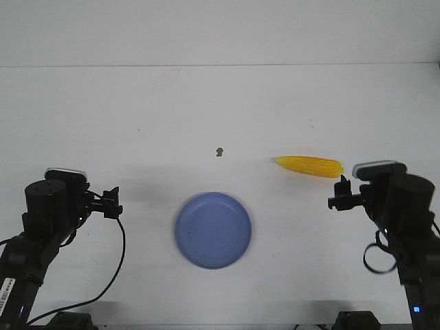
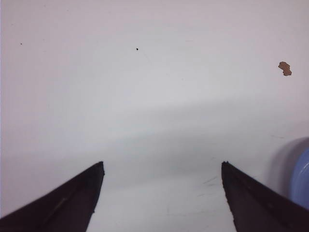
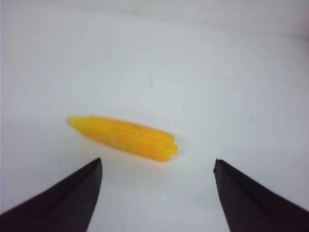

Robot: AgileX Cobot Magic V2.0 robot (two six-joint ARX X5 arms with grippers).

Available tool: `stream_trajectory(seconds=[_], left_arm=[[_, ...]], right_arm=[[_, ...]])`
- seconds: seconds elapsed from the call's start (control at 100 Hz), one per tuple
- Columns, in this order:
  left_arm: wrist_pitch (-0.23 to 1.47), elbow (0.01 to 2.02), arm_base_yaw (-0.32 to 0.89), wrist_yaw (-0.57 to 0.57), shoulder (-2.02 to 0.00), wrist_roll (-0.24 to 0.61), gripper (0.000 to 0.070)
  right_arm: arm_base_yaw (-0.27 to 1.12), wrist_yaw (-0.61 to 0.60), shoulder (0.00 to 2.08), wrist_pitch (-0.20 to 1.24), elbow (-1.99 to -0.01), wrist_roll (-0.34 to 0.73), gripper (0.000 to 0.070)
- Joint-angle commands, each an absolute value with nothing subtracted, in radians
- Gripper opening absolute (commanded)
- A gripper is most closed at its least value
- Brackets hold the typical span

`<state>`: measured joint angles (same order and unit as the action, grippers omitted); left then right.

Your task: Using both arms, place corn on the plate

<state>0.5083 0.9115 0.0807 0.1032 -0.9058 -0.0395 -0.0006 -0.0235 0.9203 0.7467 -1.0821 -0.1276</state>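
the corn (image 1: pixel 309 166) lay on the white table (image 1: pixel 137 110), well to the right of the plate (image 1: pixel 212 229) and a little farther back, its long axis running nearly across the table with the tapered tip pointing toward the centre and the blunt end toward the right edge. the right gripper (image 1: pixel 340 194) hovered just in front of that blunt end, much the nearer of the two; in the right wrist view the cob (image 3: pixel 123 137) sat ahead of the spread fingers (image 3: pixel 72 198), offset to one side of the gap and lying crosswise to the line of approach (a reach would likely need a shift toward the cob's middle before closing). both fingers stood wide apart and held nothing.

the left gripper (image 1: pixel 110 203) waited at the far side of the plate, well away from the corn, also with its fingers (image 2: pixel 72 203) parted and empty; its wrist camera caught only a sliver of the blue rim (image 2: pixel 301 179) at the frame's edge, and no corn at all. the plate itself was bare. a small brown speck (image 1: pixel 219 152) sat on the table between the plate and the far edge, too small to identify. the front view gave little sense of either gripper's height above the table, and the lower arms were cut off at the frame's bottom.
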Motion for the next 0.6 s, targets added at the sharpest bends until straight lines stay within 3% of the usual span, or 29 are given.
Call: stream_trajectory(seconds=[0.0,0.26,0.45,0.59], left_arm=[[0.500,0.925,0.080,0.102,-0.914,-0.047,0.0502],[0.500,0.925,0.081,0.102,-0.914,-0.038,0.0502],[0.500,0.925,0.081,0.102,-0.914,-0.033,0.0502],[0.500,0.925,0.081,0.102,-0.914,-0.033,0.0502]], right_arm=[[0.001,-0.066,1.051,0.767,-1.146,-0.261,0.0489],[0.001,-0.152,1.448,0.736,-1.332,-0.468,0.0489],[-0.011,-0.264,1.629,0.729,-1.421,-0.509,0.0489],[-0.010,-0.271,1.710,0.731,-1.428,-0.551,0.0489]])
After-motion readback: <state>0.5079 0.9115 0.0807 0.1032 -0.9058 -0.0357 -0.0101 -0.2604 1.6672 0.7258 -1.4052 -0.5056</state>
